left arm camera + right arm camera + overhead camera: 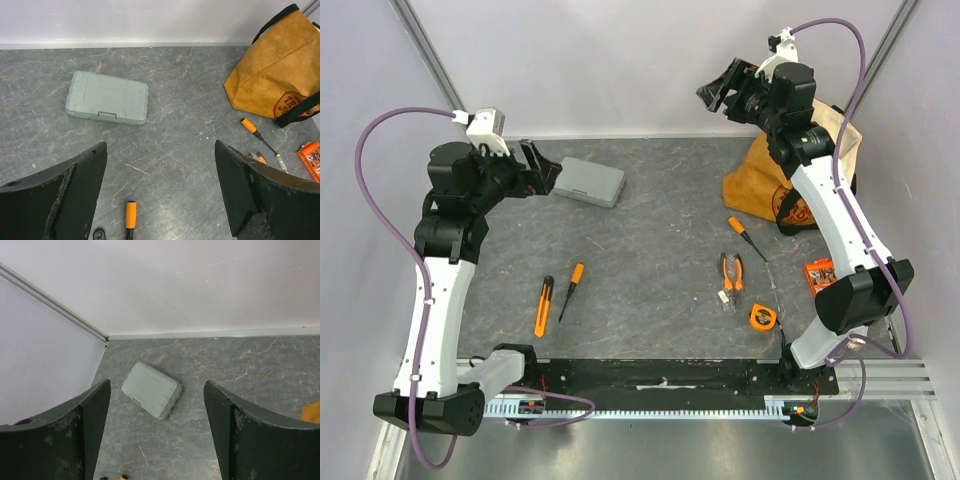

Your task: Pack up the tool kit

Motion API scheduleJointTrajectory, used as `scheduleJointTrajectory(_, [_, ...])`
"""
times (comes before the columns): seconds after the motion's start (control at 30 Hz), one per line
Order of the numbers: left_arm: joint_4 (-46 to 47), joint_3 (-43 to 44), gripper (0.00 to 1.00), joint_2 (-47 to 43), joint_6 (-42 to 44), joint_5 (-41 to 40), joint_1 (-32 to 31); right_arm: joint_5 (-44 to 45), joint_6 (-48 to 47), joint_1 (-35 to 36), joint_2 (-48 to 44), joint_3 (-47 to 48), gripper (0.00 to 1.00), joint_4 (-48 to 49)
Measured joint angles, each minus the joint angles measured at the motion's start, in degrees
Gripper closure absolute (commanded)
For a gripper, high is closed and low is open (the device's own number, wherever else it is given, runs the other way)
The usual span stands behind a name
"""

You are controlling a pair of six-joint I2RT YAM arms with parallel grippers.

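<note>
The grey tool kit case (590, 181) lies shut at the back left of the table; it also shows in the left wrist view (107, 97) and the right wrist view (151, 390). Loose tools lie in front: an orange knife (542, 306), a screwdriver (571, 289), a second screwdriver (745, 236), pliers (730, 279) and a tape measure (763, 316). My left gripper (540, 170) is open and empty, raised just left of the case. My right gripper (725, 92) is open and empty, held high at the back right.
A tan canvas bag (790, 185) with black straps stands at the back right, under my right arm. A small orange bit box (819, 273) lies by the right arm. White walls close in the back and both sides.
</note>
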Motion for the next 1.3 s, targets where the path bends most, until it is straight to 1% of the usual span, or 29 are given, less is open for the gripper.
scheduleJointTrajectory(0.3, [0.5,-3.1,0.04,-1.7,0.0,0.0,0.0,0.0,-1.7,1.5,-0.1,-1.2,0.18,0.2])
scheduleJointTrajectory(0.43, [0.5,-3.9,0.01,-1.2,0.0,-1.0,0.0,0.1,-3.6,3.3,-0.1,-2.6,0.18,0.1])
scheduleJointTrajectory(0.53, [0.7,-3.8,0.01,1.0,-0.2,-2.8,0.0,0.2,-5.2,5.7,-0.1,-3.9,0.13,0.0])
scheduleJointTrajectory(0.67, [0.5,-1.9,0.01,8.3,-0.3,-4.9,0.0,0.8,-7.4,10.6,-0.2,-6.4,0.05,0.0])
scheduleJointTrajectory(0.87, [1.5,1.8,0.01,20.1,-0.3,-7.7,0.0,2.9,-9.3,15.9,-0.6,-14.2,0.06,-0.8])
scheduleJointTrajectory(0.93, [2.9,2.6,0.01,23.5,-0.3,-8.3,0.0,4.2,-9.2,16.8,-0.7,-16.8,0.09,-1.2])
scheduleJointTrajectory(1.03, [4.8,4.6,0.02,29.0,-0.3,-9.5,0.3,5.5,-9.1,17.6,-0.8,-20.6,0.09,-1.7])
scheduleJointTrajectory(1.13, [6.6,8.8,0.03,35.9,-0.3,-9.5,1.3,7.3,-8.9,17.9,-0.8,-23.7,0.08,-1.9])
scheduleJointTrajectory(1.2, [7.8,13.5,0.06,41.8,-0.3,-9.3,2.2,8.5,-8.6,18.0,-0.8,-25.2,0.08,-2.0])
scheduleJointTrajectory(1.3, [8.7,20.9,0.07,50.4,-1.0,-6.4,4.6,9.5,-8.3,18.1,-0.8,-26.7,0.08,-2.0])
